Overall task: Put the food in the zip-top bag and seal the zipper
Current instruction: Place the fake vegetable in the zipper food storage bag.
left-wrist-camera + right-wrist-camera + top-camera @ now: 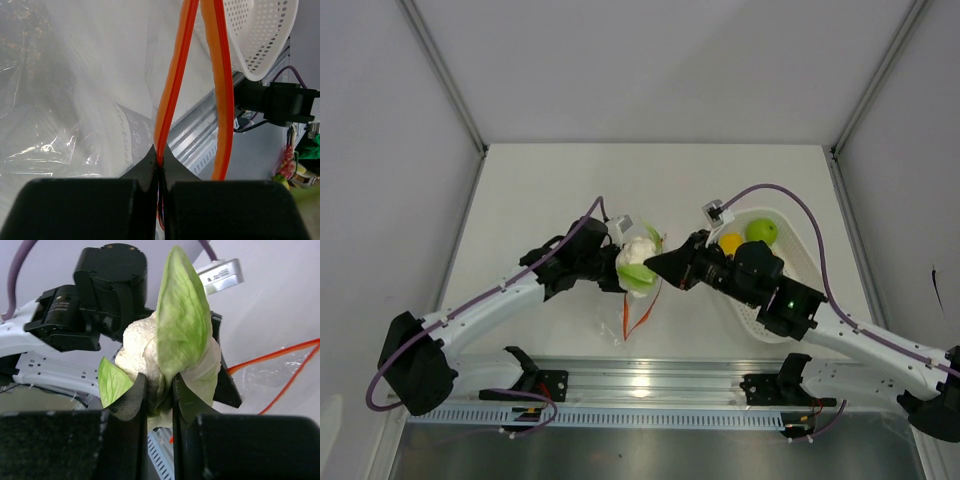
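Observation:
My left gripper (161, 159) is shut on the red-orange zipper (172, 90) of the clear zip-top bag (75, 100) and holds the bag up, its mouth hanging open; in the top view the zipper (642, 310) hangs below the grippers. My right gripper (159, 390) is shut on a whitish cauliflower with green leaves (175, 350), held up above the left gripper (610, 262) and the bag; it shows in the top view (638, 262). A yellow fruit (730, 243) and a green apple (761, 231) lie in the white basket.
The white perforated basket (800, 262) stands at the right, partly under my right arm; it also shows in the left wrist view (255, 35). A metal rail (640, 385) runs along the near table edge.

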Motion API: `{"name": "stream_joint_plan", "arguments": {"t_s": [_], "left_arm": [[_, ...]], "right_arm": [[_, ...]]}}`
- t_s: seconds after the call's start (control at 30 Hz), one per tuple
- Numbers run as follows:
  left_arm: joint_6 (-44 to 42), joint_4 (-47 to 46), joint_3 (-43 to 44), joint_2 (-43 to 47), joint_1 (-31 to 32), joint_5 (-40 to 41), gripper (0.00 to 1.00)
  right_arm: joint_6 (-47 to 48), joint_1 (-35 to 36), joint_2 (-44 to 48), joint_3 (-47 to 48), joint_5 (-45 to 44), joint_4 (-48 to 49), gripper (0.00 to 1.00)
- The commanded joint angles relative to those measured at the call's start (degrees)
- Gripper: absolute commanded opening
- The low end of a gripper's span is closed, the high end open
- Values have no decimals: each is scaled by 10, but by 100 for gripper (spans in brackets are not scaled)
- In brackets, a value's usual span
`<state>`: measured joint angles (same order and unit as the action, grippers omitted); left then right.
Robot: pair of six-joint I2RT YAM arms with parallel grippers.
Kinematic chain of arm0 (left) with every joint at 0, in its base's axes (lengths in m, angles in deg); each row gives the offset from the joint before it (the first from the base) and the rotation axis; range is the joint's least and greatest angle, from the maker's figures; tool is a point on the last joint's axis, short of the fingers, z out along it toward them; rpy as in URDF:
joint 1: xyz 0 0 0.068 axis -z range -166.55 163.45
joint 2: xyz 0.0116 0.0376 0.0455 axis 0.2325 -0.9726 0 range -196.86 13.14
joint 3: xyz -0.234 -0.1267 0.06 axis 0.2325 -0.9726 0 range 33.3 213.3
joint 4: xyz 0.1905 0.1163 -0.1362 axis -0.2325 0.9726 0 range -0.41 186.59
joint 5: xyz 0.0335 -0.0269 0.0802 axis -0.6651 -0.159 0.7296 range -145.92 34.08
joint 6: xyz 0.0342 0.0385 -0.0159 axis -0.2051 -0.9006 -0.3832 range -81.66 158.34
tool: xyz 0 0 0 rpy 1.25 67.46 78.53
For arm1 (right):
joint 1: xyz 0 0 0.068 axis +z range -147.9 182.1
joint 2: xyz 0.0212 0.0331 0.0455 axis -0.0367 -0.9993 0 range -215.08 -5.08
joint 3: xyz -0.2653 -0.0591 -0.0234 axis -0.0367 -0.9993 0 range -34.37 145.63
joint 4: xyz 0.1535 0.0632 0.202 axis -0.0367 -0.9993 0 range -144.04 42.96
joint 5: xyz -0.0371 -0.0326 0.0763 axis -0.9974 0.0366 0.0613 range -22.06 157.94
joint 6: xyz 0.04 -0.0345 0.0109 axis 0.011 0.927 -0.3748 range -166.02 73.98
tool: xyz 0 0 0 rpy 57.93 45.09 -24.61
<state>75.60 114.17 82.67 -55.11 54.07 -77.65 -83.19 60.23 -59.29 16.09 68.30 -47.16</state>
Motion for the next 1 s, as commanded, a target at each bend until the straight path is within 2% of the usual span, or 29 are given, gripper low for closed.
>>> {"name": "stream_joint_plan", "arguments": {"t_s": [0.0, 0.23, 0.37, 0.53, 0.97], "left_arm": [[26, -30, 18, 21, -4, -28, 1], [49, -45, 13, 46, -4, -28, 1], [49, -43, 11, 58, -5, -15, 1], [55, -45, 7, 68, -8, -1, 1], [48, -32, 4, 88, -11, 6, 0]], "right_arm": [[15, 11, 26, -41, -75, 64, 0], [-7, 57, 28, -99, -175, 76, 0], [-9, 82, 24, -102, -217, 43, 0], [-7, 116, 36, -129, -251, 20, 0], [-1, 149, 68, -162, -304, -59, 0]]}}
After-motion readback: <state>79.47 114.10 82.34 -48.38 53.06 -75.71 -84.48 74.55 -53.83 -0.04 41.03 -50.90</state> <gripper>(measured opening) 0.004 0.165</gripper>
